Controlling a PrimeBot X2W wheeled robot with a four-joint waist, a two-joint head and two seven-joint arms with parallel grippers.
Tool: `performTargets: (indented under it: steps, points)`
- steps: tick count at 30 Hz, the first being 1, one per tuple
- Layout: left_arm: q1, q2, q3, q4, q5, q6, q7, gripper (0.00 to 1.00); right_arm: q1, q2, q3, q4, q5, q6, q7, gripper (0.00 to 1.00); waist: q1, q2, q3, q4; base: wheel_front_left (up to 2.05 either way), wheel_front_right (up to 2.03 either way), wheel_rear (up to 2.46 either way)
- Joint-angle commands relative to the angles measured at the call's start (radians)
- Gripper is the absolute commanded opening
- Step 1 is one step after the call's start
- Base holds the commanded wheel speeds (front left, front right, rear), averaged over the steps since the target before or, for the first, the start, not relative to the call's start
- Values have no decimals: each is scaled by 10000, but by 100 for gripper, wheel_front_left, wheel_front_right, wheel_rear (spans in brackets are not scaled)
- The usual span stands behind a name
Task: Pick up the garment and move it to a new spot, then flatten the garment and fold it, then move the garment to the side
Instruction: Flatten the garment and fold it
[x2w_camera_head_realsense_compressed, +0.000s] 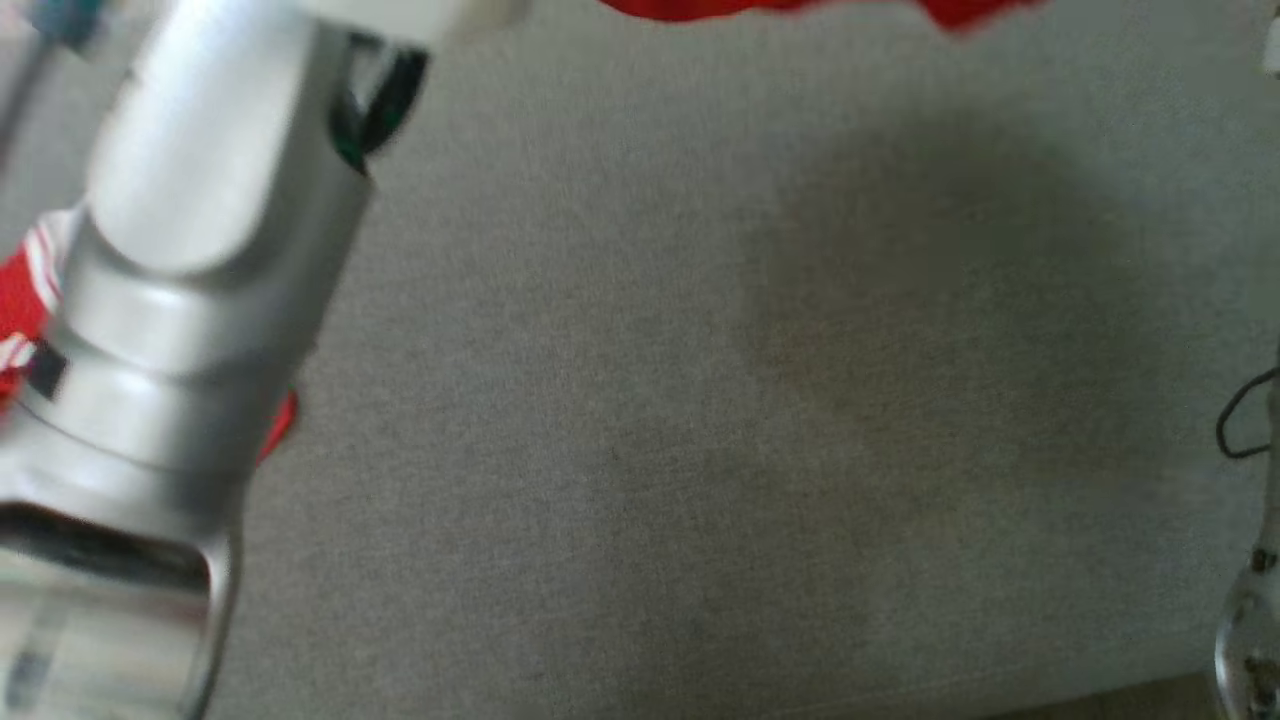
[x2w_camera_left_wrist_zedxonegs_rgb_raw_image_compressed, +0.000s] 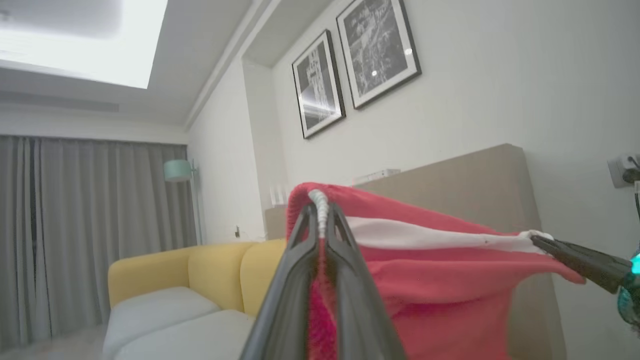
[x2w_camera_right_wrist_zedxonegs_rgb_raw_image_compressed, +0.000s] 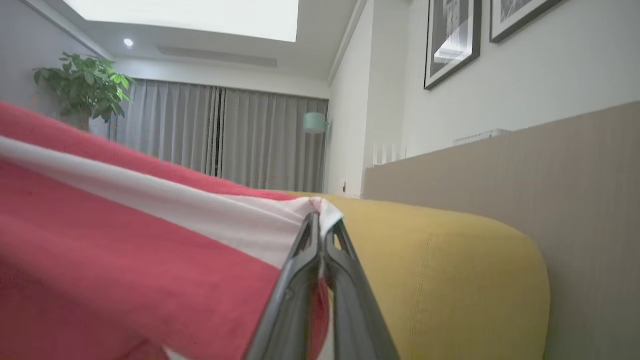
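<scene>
Left to right: my left hand (x2w_camera_left_wrist_zedxonegs_rgb_raw_image_compressed: 321, 212) is clamped on one top corner of the garment (x2w_camera_left_wrist_zedxonegs_rgb_raw_image_compressed: 440, 280) and my right hand (x2w_camera_right_wrist_zedxonegs_rgb_raw_image_compressed: 320, 222) is clamped on the other, both above the sofa (x2w_camera_left_wrist_zedxonegs_rgb_raw_image_compressed: 200, 270). I judge it is held taut to hang open, ready for laying flat. Its white band, the long axis, runs hand to hand, and the red body drops towards the sofa.

Grey surface (x2w_camera_head_realsense_compressed: 700, 450) open across centre and right of head view. Pale forearm (x2w_camera_head_realsense_compressed: 200, 250) blocks left side. Along top edge red garment (x2w_camera_head_realsense_compressed: 720, 8) stretches between left hand (x2w_camera_left_wrist_zedxonegs_rgb_raw_image_compressed: 322, 212) and right hand (x2w_camera_right_wrist_zedxonegs_rgb_raw_image_compressed: 320, 222). Cable (x2w_camera_head_realsense_compressed: 1240, 420) at right edge.
</scene>
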Motion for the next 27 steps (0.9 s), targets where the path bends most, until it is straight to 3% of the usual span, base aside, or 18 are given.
performTargets:
  steps: [1, 6, 13, 14, 20, 27]
  points:
    - [399, 291, 245, -292, 160, 17, -35, 0, 163, 46, 64, -257, -62, -9, -49, 0, -4, 0, 610, 21, 0, 0, 0]
    - [2427, 444, -353, -409, -25, 17, -36, 0, 1555, 235, 258, -73, 41, -9, -49, 0, -4, 0, 580, 149, 0, 0, 0]
    - [5697, 350, -66, -641, -526, 16, -36, 0, 3931, 447, 285, -508, 136, -9, -49, 0, -4, 0, -114, 190, 0, 0, 0]
    - [6762, 237, -44, -861, -529, 16, -37, 0, 4805, 472, 161, -839, 52, -9, -49, 0, -4, 0, -384, 218, 0, 0, 0]
    - [9581, -225, 118, -1452, -112, 16, -37, 0, 7321, 827, -356, -2031, -83, -9, 119, 0, -4, 0, -1222, 345, 0, 0, 0]
    - [11053, -610, 207, -2205, 297, 16, -37, 0, 8692, 1048, -715, -3406, -49, -9, 510, 0, -4, 0, -1580, 563, 0, 0, 0]
